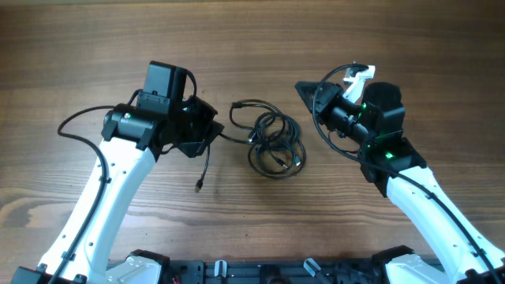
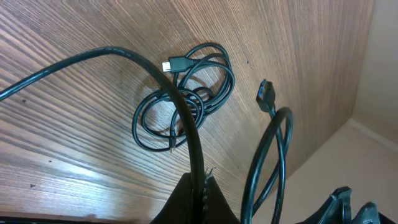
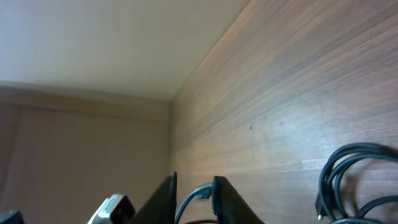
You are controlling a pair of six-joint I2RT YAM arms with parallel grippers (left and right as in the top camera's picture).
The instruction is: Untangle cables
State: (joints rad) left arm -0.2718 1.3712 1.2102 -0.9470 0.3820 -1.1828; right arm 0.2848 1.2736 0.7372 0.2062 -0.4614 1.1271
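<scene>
The cables [image 1: 274, 142] lie as one looped black tangle at the table's middle. They also show in the left wrist view [image 2: 186, 99] and at the right edge of the right wrist view [image 3: 348, 177]. My left gripper [image 1: 207, 134] sits just left of the tangle and is shut on one cable strand [image 2: 198, 149]. That strand's loose plug end [image 1: 199, 187] lies nearer the front. A blue-tipped plug [image 2: 266, 94] hangs on a loop beside it. My right gripper [image 1: 304, 87] is right of the tangle, pointing to the far left. Its jaws [image 3: 194, 186] are apart, with nothing between them.
Wooden table [image 1: 252, 39] all around. Thicker black wires run along both arms [image 1: 79, 118]. A white connector [image 1: 360, 75] sticks up on the right wrist. The arm bases stand at the front edge [image 1: 260, 272].
</scene>
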